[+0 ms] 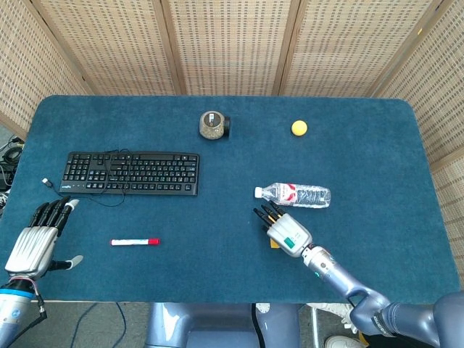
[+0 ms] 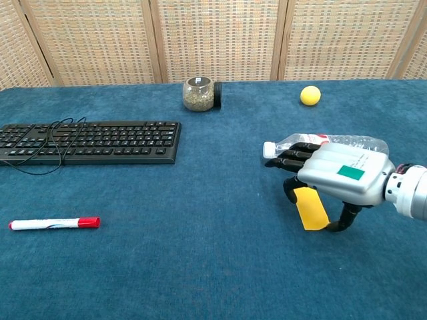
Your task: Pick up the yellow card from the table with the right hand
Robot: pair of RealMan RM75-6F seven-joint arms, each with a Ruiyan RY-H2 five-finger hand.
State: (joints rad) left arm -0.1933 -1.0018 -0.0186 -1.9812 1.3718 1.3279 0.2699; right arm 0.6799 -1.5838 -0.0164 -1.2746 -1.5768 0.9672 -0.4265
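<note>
Right hand (image 2: 337,179) sits palm-down over the yellow card (image 2: 311,208), near the table (image 1: 377,138) centre-right, closer to the front edge than the back. Its dark fingers (image 2: 288,155) stretch forward above the card's far end; thumb curls down beside the near end. Whether the card is pinched or only covered: cannot tell, contact is hidden under the palm. From the head view only a sliver of yellow shows under the right hand (image 1: 284,233).

Card: flat, plain yellow rectangle, long axis running roughly front to back, slightly skewed. Its far end is tucked under the hand.

Room: water bottle (image 1: 293,194) lies on its side just behind the fingertips, tight on that side. Open blue cloth to the right and in front of the hand. Table's front edge is near, right edge well apart.

Left hand (image 1: 32,243) hangs above the front-left corner, fingers extended and apart, holding nothing.

Count: one card, one bottle, one keyboard (image 1: 132,172) with its cable, one marker (image 1: 135,241) with a red cap, one jar (image 1: 212,125) on its side, one yellow ball (image 1: 299,128). Two hands. Wicker screens (image 1: 232,43) close off the back and sides.
</note>
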